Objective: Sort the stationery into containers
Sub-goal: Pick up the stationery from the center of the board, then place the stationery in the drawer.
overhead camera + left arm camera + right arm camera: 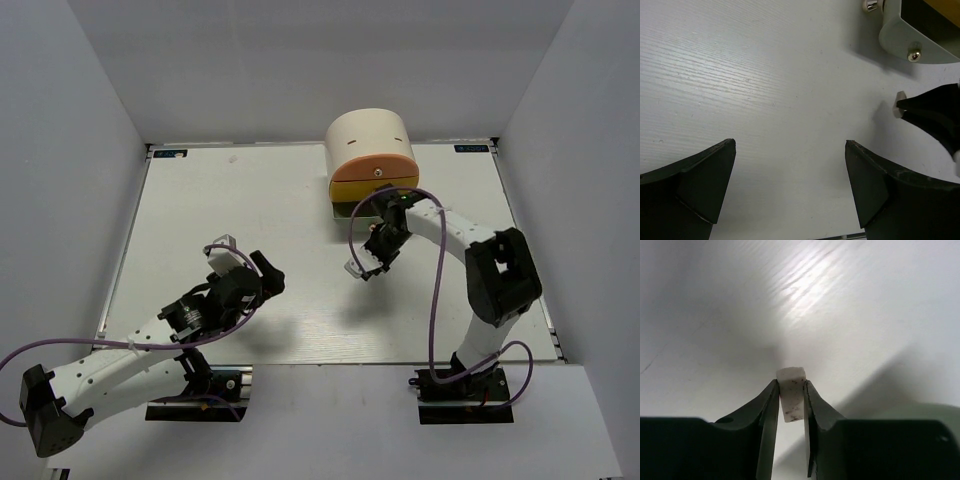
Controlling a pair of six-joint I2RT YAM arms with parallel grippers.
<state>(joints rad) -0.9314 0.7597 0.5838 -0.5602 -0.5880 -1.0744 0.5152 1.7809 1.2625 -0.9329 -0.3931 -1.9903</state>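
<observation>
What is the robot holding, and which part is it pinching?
The right tool pinches a small white eraser by its two sides. The left tool holds nothing.

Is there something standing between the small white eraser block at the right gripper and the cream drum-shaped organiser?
Nothing visible does. The small white eraser block sits in the right gripper, and only bare white table lies from there to the cream drum-shaped organiser.

whitish eraser block pinched between black jaws, pale table behind
</observation>
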